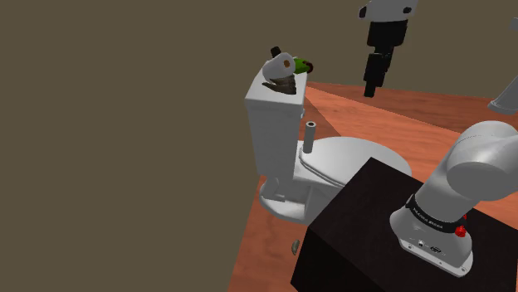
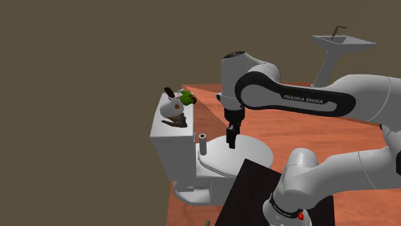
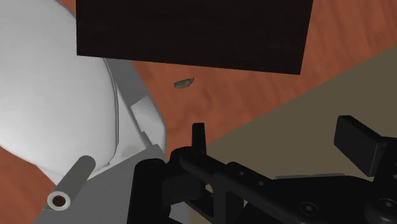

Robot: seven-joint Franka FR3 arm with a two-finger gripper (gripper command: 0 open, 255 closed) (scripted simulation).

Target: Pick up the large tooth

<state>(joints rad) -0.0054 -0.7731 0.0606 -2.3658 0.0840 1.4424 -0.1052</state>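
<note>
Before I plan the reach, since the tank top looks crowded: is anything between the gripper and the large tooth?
Nothing visible blocks the gripper from the large tooth. A green object sits beside it on the toilet tank, and a grey cylinder stands lower down.

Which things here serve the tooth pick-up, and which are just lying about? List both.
For the job:
- large grey-brown pointed tooth, on the white toilet tank
- black jaws, standing open

Lying about:
- small green object beside the tooth
- grey upright tube by the toilet lid
- small greyish scrap on the reddish floor
- white sink
</note>
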